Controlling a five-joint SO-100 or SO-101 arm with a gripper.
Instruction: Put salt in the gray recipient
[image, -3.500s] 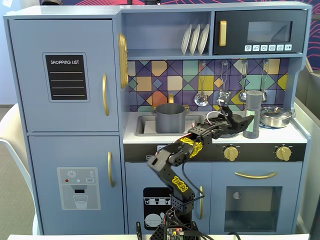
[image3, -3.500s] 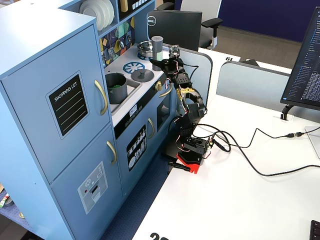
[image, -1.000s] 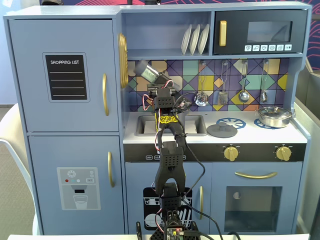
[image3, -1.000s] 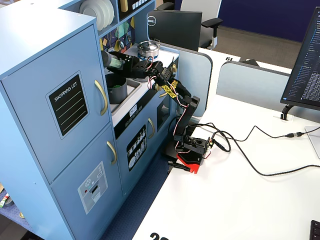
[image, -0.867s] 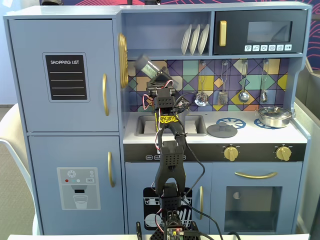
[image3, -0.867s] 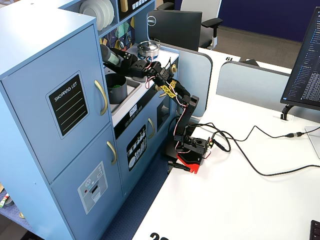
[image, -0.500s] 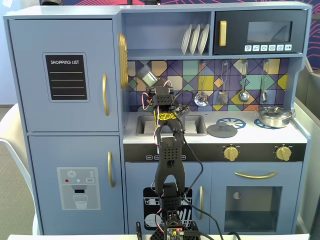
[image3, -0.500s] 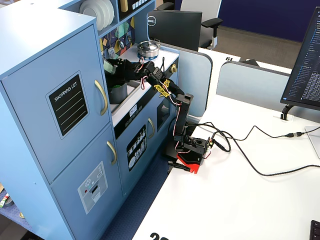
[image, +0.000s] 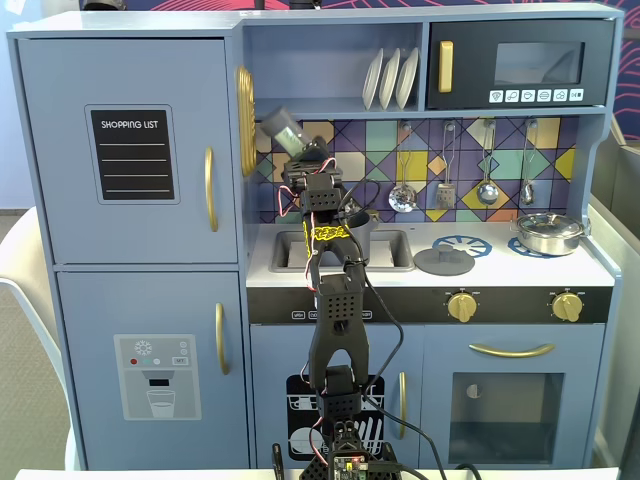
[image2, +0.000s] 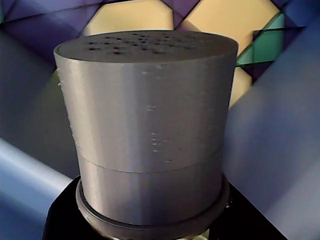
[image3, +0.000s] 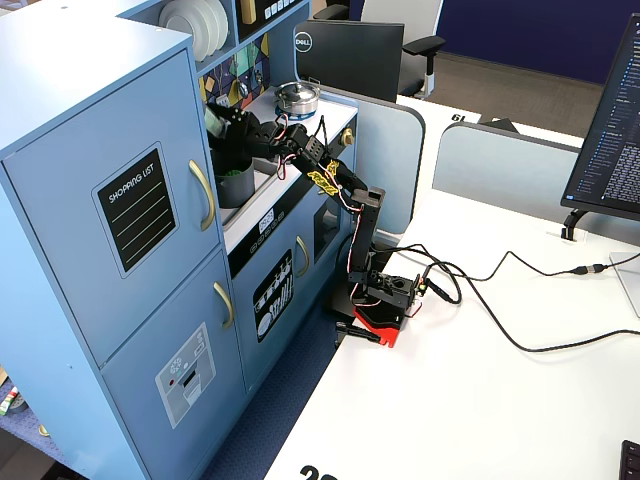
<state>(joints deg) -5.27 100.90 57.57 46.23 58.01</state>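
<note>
The black two-finger claw (image: 300, 155) grasps the slim dark-gray cylindrical salt shaker (image: 281, 130), tilted up-left; the matte gray pot (image3: 236, 183) sits below it

One fixed view faces the toy kitchen (image: 420, 250) head-on from behind the arm (image: 335, 330), which rises at lower centre. The other fixed view looks down from the side and farther off — kitchen (image3: 110, 200) at left, desk (image3: 480, 400) at right; both share counter and arm (image3: 365, 250). The wrist view sits very close to the salt (image2: 150, 130), facing the tiled wall (image2: 210, 25).
</note>
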